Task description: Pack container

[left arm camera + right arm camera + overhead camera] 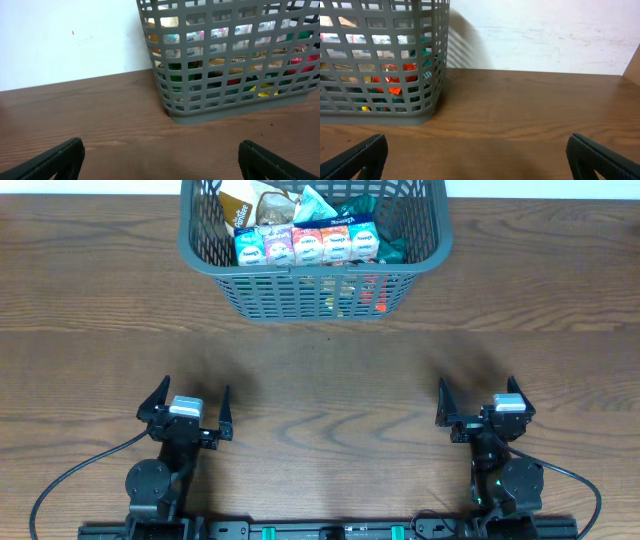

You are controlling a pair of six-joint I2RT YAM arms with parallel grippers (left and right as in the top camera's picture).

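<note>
The dark grey lattice container (310, 292) stands at the far middle of the wooden table, filled with packets: a row of small white cartons (306, 243) along its near side, with brown, teal and green packets behind. It shows in the left wrist view (235, 107) and in the right wrist view (380, 114), with red, green and yellow packets visible through its slots. My left gripper (190, 402) is open and empty at the near left, far from the container. My right gripper (478, 394) is open and empty at the near right.
A white wall (70, 40) runs behind the table's far edge. Bare brown tabletop (320, 380) lies between both grippers and the container. Arm bases and cables sit along the near edge.
</note>
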